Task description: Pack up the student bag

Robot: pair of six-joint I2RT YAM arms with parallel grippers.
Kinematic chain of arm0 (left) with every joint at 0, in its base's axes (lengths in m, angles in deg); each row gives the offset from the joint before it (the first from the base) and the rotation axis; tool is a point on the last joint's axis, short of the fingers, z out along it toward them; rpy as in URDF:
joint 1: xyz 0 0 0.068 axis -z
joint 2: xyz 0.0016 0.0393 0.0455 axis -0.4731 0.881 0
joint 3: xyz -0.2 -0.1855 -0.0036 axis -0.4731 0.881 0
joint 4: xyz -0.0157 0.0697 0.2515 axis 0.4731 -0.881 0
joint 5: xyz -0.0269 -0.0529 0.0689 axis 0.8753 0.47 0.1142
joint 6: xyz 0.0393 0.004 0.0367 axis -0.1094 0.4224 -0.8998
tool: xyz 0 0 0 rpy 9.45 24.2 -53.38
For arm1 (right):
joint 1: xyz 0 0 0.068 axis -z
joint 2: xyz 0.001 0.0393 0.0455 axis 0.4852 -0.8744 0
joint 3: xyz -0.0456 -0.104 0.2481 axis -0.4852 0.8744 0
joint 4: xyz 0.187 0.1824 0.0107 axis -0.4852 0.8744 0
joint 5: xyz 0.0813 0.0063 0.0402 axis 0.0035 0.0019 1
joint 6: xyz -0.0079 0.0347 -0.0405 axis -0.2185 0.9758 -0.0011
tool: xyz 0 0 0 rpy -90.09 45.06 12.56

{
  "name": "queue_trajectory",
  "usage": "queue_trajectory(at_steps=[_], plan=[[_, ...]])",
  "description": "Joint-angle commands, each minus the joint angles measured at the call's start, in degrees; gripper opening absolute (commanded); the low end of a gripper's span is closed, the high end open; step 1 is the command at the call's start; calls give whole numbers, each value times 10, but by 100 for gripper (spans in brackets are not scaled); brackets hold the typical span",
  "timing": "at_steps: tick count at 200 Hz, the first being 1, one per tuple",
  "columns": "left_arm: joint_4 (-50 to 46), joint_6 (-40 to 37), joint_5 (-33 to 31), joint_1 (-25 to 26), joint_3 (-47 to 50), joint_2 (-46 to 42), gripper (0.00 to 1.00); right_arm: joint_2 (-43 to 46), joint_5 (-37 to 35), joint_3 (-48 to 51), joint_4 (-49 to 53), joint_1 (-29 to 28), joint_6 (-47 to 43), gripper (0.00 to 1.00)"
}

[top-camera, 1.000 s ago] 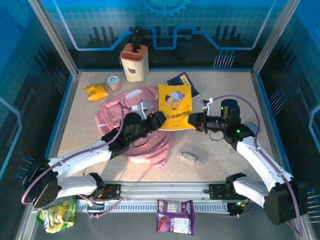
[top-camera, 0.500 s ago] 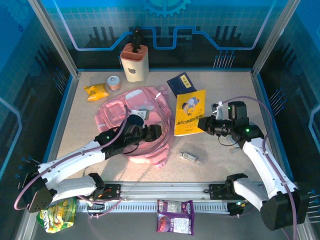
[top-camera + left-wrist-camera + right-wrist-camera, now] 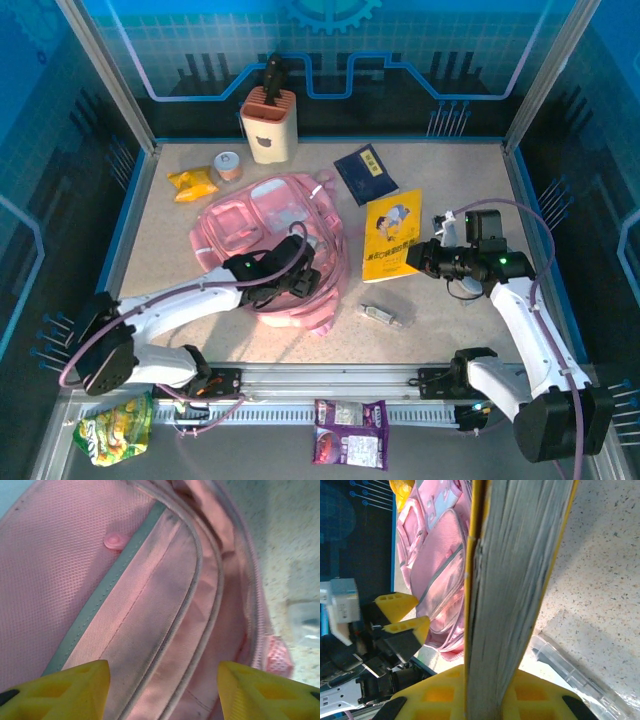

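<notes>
Two jobs here: right gripper [image 3: 418, 257] pinches the yellow book [image 3: 392, 235] by its edge for loading; left gripper [image 3: 162, 684] hangs open-jawed, empty, over the student bag [image 3: 240, 225], likely to spread it.

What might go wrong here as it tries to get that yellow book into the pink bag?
The right gripper pinches the yellow book by one edge only, so it may sag or slip. The left gripper hangs open over the student bag, holding nothing, so the book may just shove the soft fabric.
</notes>
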Motion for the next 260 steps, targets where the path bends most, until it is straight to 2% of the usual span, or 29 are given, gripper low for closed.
queue_trajectory(at_steps=[1, 58, 98, 125, 146, 164, 185, 229, 260], plan=[[0, -54, -36, 4, -29, 34, 59, 3, 20, -14, -10, 9, -20, 5], [29, -74, -45, 3, -50, 102, 61, 0, 23, -13, -19, 9, -13, 5], [21, -89, -63, 4, -66, 144, 59, -1, 20, -13, -21, 9, -12, 5], [-1, -100, -109, 4, -85, 163, 48, -5, 23, -13, -25, 9, -12, 5], [-6, -114, -123, 4, -91, 155, 19, -10, 20, -14, -21, 9, -16, 5], [-9, -123, -143, 4, -94, 139, 5, -11, 21, -16, -19, 9, -16, 5], [-10, -136, -155, 4, -95, 109, 0, -10, 27, -17, -17, 9, -14, 5], [-15, -182, -151, -18, -106, 38, 0, -8, 41, -23, -1, -2, -15, 6], [-21, -213, -137, -37, -124, -11, 0, -5, 45, -19, -13, -33, 6, 7]])
